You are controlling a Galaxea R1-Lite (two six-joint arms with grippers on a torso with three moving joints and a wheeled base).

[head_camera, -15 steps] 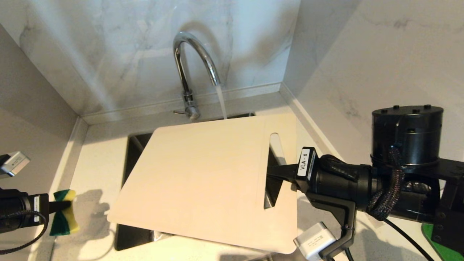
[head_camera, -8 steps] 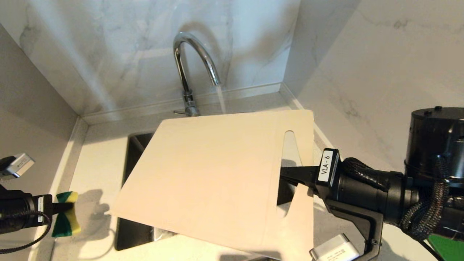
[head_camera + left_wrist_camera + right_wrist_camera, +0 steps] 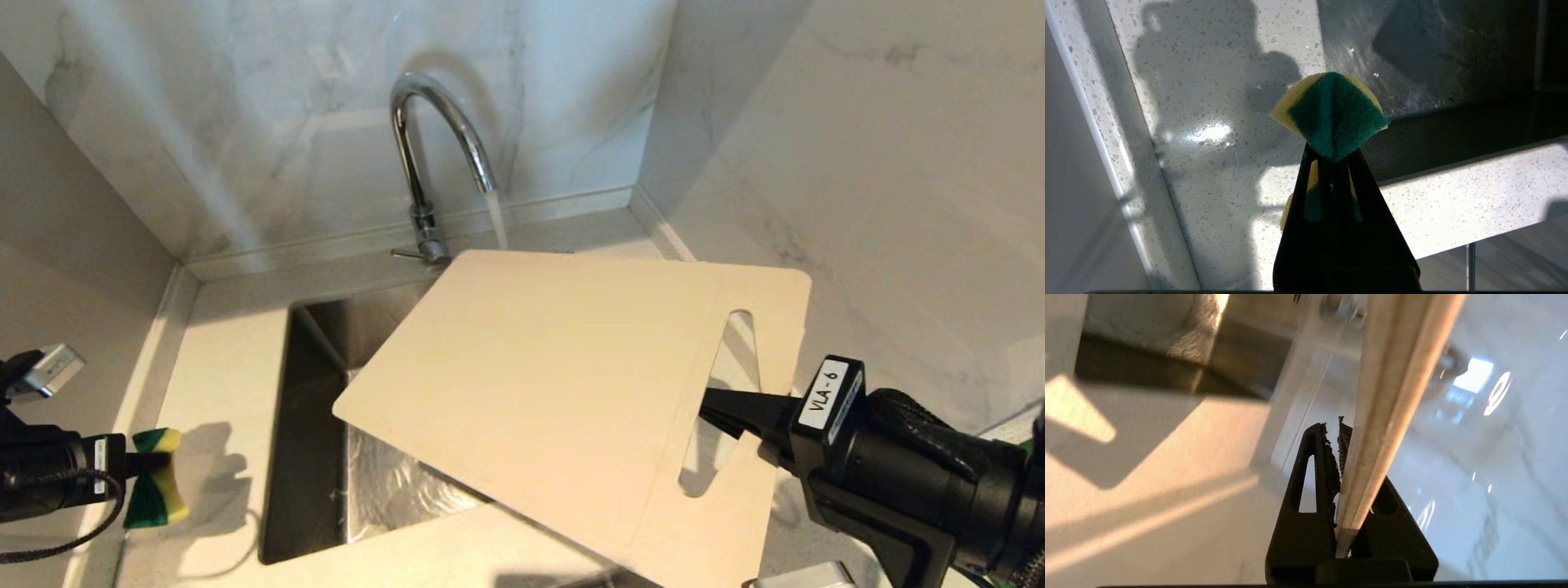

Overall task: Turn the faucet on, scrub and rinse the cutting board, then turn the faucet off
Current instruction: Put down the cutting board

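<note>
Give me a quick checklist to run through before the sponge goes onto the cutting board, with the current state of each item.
1. Water running from the faucet: ok.
2. Right gripper clamped on the cutting board at its handle slot: ok.
3. Left gripper shut on the sponge: ok.
4. Board under the stream: cannot tell; the water drops behind its far edge.
5. Board over the sink: ok, tilted and partly above it.
6. Sponge touching the board: not ok, it is off over the counter.

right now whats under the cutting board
Under the cutting board, held up by the right hand, lies the steel sink. Its left part shows; the board hides the rest, and where the water lands.
</note>
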